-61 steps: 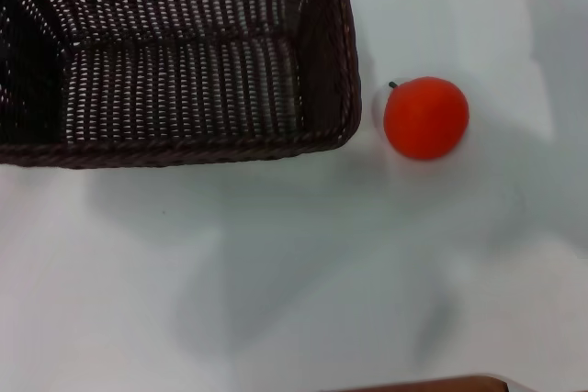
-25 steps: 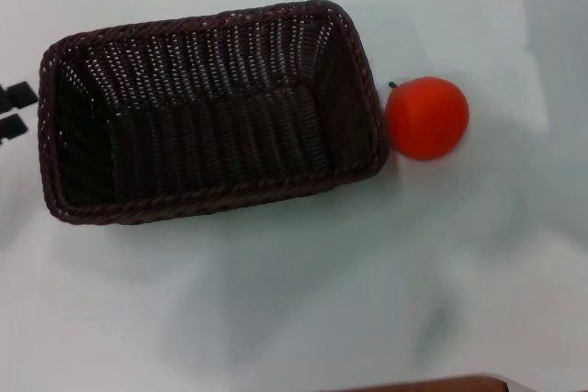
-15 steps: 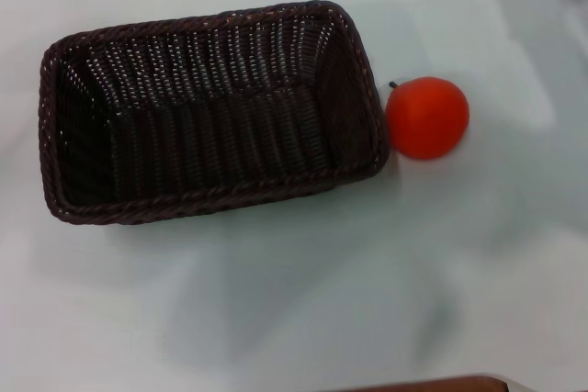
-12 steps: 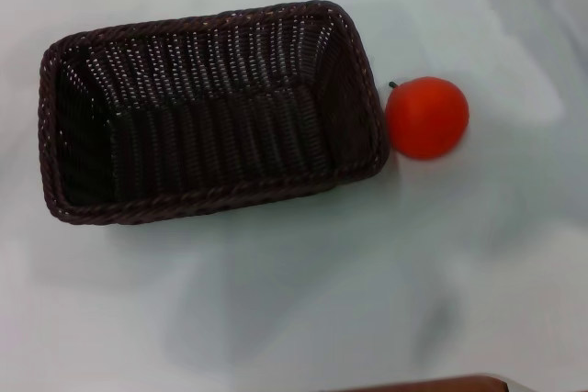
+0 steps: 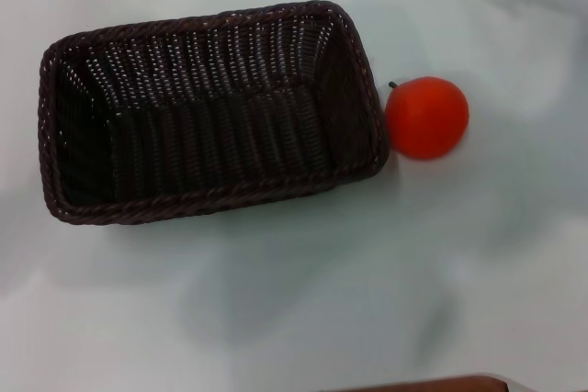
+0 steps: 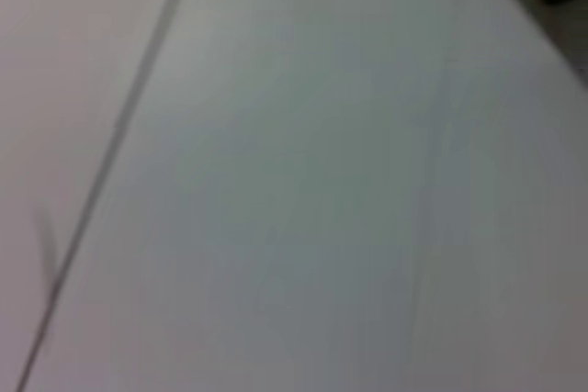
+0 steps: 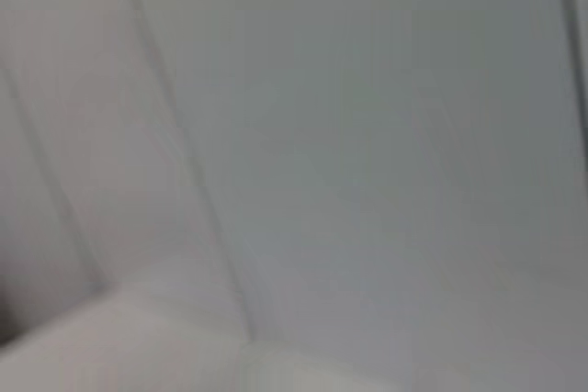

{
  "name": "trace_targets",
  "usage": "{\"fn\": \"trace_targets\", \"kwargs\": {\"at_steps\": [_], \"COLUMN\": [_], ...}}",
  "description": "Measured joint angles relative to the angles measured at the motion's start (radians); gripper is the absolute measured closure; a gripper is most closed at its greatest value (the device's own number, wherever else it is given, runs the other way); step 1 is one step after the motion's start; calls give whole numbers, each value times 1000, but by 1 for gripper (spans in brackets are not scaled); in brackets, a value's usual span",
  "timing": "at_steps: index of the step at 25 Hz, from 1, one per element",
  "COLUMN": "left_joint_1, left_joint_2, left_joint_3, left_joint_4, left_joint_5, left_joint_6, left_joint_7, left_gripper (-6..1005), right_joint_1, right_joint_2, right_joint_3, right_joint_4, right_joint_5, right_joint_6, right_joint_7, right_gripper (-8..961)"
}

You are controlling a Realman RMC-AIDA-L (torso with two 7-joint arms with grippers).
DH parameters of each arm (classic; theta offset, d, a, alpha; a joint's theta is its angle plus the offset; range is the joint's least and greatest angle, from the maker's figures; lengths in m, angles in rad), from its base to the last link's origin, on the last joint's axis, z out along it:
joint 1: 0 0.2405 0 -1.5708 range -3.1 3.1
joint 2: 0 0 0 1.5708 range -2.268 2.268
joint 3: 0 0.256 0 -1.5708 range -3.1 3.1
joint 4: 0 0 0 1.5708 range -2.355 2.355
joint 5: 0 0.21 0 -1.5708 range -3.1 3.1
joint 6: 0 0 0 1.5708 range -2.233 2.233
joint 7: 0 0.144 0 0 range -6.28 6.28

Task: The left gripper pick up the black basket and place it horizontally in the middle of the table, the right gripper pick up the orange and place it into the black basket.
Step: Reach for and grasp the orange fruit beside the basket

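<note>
The black basket [image 5: 207, 112] lies on the white table [image 5: 294, 291] in the head view, long side across, slightly turned, open side up and empty. The orange [image 5: 426, 117] sits on the table just beside the basket's right end, touching or nearly touching its rim. Neither gripper shows in the head view. The left wrist view and the right wrist view show only blurred pale surface, with no fingers in them.
A brown strip [image 5: 432, 383] shows at the table's near edge. Soft shadows lie on the table in front of the basket and at the far right.
The basket has come down from the upper left onto the table, turned slightly. The left gripper, seen at the left edge a second ago, has left the view. The orange has not moved.
</note>
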Motion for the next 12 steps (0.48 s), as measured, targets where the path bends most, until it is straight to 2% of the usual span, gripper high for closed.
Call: {"fn": "trace_targets", "kwargs": {"at_steps": [1,4,8,12], "left_joint_1": [-10,-28,-45,-59], "left_joint_2": [-2,-3,1,2], "left_joint_3": [0,-3,1,1], "left_joint_4": [-36,-83,-96,-100], "left_joint_5": [-4,-15,-19,-21], "left_joint_6": [22,33,26,18], "left_joint_7": [89,166,175,175], "left_gripper": [391,391,390,391], "right_joint_1": [10,46,90,131], "right_joint_2": [-4,-13,-18,-13], "right_joint_3": [19,79,110,99], "right_joint_4": [-35,-116,-189,-210], "right_joint_5": [-62,-206,-374,-546], "right_joint_6": [-49,-188,-357,-430], "right_joint_7": [41,109,133,143], "right_gripper": [174,175,178,179]}}
